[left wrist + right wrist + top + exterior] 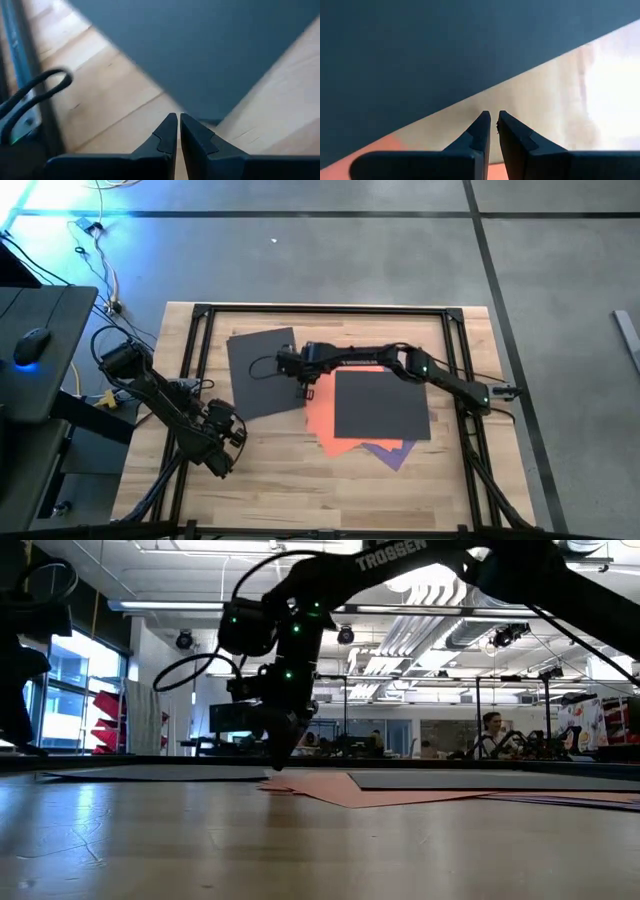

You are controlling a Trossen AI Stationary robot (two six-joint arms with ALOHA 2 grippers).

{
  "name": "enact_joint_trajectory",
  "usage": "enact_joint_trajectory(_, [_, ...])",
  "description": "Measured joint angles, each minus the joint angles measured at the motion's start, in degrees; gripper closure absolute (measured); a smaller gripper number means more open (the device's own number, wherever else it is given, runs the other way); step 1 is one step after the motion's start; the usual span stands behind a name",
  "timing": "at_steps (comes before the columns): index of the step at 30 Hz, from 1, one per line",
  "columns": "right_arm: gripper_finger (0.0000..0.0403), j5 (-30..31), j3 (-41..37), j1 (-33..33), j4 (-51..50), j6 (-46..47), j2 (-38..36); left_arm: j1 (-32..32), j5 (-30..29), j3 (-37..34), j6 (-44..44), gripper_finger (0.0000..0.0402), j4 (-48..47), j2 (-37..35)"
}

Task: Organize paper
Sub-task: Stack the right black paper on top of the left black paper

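Observation:
A dark grey sheet [262,370] lies flat on the wood at centre left. A second dark sheet [382,405] lies on an orange sheet [320,420], which overlaps a purple sheet [392,452]. My right gripper [308,388] reaches in from the right and points down over bare wood between the left grey sheet [420,60] and the orange one [350,155]. It is shut, with nothing between its fingers. My left gripper [228,445] hangs shut near the front left, aimed at the grey sheet's near corner [200,115]. My right gripper [275,768] stands with its shut fingertips low over the wood beside the orange sheet's edge [300,787]. I cannot tell whether they touch the table or the paper.
A black metal frame [200,310] runs around the table's edges. Left of the table are a desk with a mouse [32,345] and loose cables [105,270]. Bare wood shows along the table's front [300,490]. A person [490,730] is in the room beyond.

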Motion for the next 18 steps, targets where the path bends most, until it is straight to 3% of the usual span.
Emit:
enact_joint_trajectory(2, [0.038, -1.22, -0.96, -0.58, 1.45, -1.46, -0.3, -0.35, -3.41, 0.02, 0.8, 0.0402, 2.52, 0.0])
enact_joint_trajectory(6, [0.038, -10.13, -4.96, -0.53, 9.56, -5.87, -1.87, -0.44, -3.8, 0.04, 3.36, 0.0402, 4.83, 0.0])
enact_joint_trajectory(12, [0.038, -7.09, -6.96, -1.72, 21.47, -6.55, -2.73, -0.97, -4.41, 0.04, 4.55, 0.0402, 7.17, -0.02])
enact_joint_trajectory(18, [0.038, -7.14, -6.96, -5.52, 27.54, -1.61, -2.69, 0.58, -5.71, -2.27, 9.4, 0.0402, 12.61, -0.02])
